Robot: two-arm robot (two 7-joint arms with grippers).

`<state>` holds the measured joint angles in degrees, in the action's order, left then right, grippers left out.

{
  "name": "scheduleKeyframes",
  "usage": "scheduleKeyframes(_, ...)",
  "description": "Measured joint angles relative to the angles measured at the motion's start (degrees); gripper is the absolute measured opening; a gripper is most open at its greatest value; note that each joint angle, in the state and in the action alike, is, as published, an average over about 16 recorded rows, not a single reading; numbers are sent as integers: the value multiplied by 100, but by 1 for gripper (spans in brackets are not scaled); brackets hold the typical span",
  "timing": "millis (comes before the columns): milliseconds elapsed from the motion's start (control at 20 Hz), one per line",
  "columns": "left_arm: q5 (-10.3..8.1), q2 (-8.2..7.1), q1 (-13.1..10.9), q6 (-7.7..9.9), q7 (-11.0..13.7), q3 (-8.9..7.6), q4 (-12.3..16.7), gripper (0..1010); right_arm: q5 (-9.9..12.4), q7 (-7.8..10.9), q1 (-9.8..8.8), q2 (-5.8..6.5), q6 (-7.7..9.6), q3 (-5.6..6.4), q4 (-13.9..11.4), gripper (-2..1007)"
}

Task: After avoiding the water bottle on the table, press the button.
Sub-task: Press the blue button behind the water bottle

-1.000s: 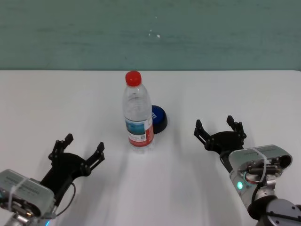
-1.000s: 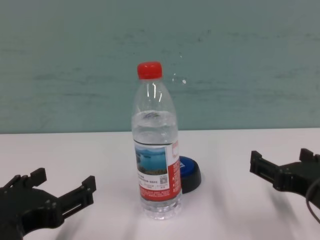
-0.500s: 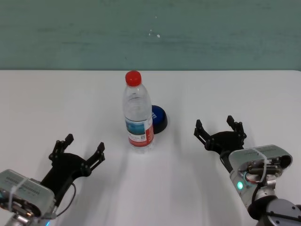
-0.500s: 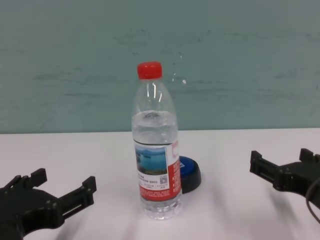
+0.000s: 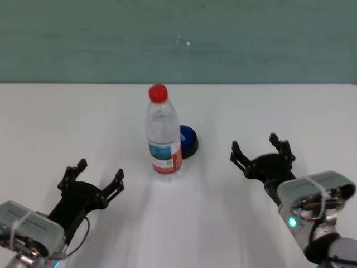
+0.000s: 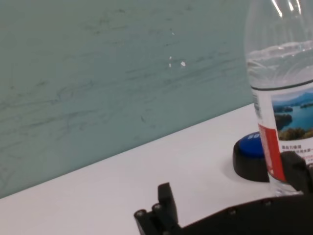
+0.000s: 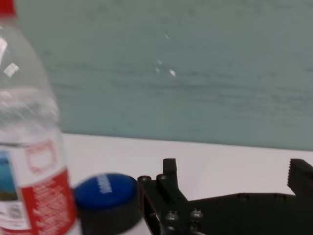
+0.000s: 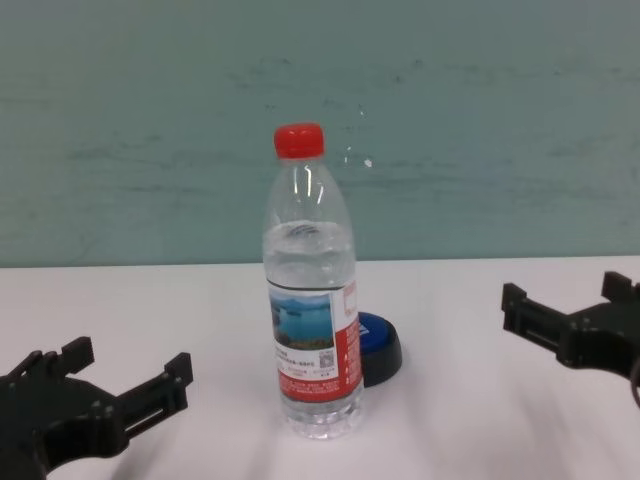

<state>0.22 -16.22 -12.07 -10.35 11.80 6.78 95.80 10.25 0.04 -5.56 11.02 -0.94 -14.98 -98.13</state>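
The water bottle (image 5: 164, 135) stood upright directly before the button (image 5: 188, 140), so the spread, empty right end effector (image 5: 262, 156) was rising at its side, likely for an unblocked approach.

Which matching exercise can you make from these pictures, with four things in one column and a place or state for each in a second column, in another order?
Things:
1. water bottle
2. button
3. left gripper
4. right gripper

Descriptions:
A. open, near the table's front left
B. upright, red cap on top
C. open, right of the bottle
D. low and blue, partly hidden behind the bottle

Pairs: 1-B, 2-D, 3-A, 4-C
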Motion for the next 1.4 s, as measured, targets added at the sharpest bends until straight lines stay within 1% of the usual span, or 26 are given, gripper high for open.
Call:
scheduleKeyframes(150, 0, 0, 0, 0, 0, 0, 0, 1000, 20, 229, -100, 90, 94, -10, -199, 1004)
scheduleKeyframes(350, 0, 0, 0, 0, 0, 0, 0, 1000, 94, 596, -242, 225, 253, -6, -493, 1004)
scheduleKeyframes(600, 1, 0, 0, 0, 0, 0, 1, 1000, 284, 1042, -341, 377, 449, 10, -728, 1004)
scheduleKeyframes(850, 1, 0, 0, -1, 0, -1, 1, 1000, 532, 1430, -386, 588, 627, 48, -920, 1004)
scheduleKeyframes(1150, 1, 0, 0, -1, 0, 0, 1, 1000, 797, 1769, -399, 894, 782, 58, -1057, 1004)
scheduleKeyframes(1400, 1, 0, 0, -1, 0, 0, 1, 1000, 975, 1937, -388, 1120, 816, 49, -1047, 1004)
